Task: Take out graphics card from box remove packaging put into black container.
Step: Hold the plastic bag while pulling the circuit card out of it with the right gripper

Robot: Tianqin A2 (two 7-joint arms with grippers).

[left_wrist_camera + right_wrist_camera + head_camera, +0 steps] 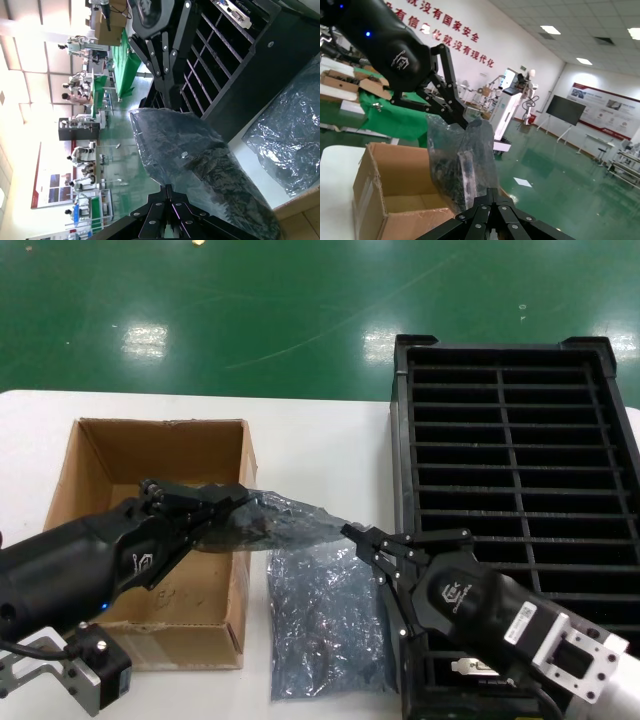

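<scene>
Both grippers, left (235,502) and right (358,536), pinch opposite ends of the bagged card (285,522) held between box (160,450) and container (520,440); unwrapping and slotting remain.

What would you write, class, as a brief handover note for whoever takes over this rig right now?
Left claw: shut on one end of the bagged graphics card, held in the air beside the box.
Right claw: shut on the other end of the same packaging.
An empty bag lies on the table between the box and the black container; one card already stands in a slot.
Done: this card is out of the box.
Left: pull the packaging off, then slot the card into the black container.
</scene>
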